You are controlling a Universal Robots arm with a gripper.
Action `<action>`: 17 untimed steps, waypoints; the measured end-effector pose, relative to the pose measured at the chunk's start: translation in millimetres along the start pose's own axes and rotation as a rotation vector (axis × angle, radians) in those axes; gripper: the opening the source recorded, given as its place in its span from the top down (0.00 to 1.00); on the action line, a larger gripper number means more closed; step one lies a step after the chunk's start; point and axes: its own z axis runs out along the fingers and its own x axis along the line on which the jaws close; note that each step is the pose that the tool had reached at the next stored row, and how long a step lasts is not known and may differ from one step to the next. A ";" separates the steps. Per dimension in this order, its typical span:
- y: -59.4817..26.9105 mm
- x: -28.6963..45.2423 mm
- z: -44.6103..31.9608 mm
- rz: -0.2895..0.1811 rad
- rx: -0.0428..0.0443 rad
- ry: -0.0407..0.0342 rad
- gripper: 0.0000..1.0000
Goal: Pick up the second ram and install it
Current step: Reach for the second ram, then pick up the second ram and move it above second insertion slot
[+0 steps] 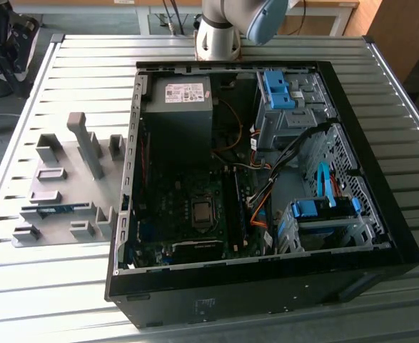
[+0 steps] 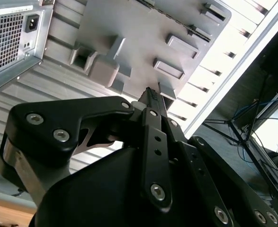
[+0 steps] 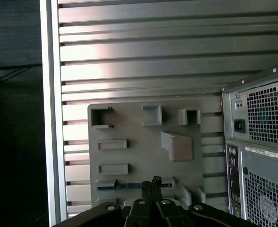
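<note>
the second ram (image 1: pixel 52 209) lies in a slot of the gray holder (image 1: pixel 66 161) on the counter (image 1: pixel 52 286), beside the open computer case (image 1: pixel 266 300). in the first wrist view the hand (image 3: pixel 154 181) hovers over it, fingertips together and empty.

Soft, even daylight lies over the slatted worktop (image 1: pixel 66 286) in your exterior view, but the inside of the open computer case (image 1: pixel 266 304) stays dim. In the second wrist view, glare washes out the slats near the worktop's edge and the black tool (image 2: pixel 150 93) is in shadow. In the first wrist view, a bright sheen crosses the slats.
</note>
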 end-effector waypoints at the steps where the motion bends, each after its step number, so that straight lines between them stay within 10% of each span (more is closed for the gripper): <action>1: -0.1 0.6 0.1 0.000 0.0000 0.0003 0.90; 17: -0.1 1.2 0.1 -0.017 0.0001 0.0012 0.90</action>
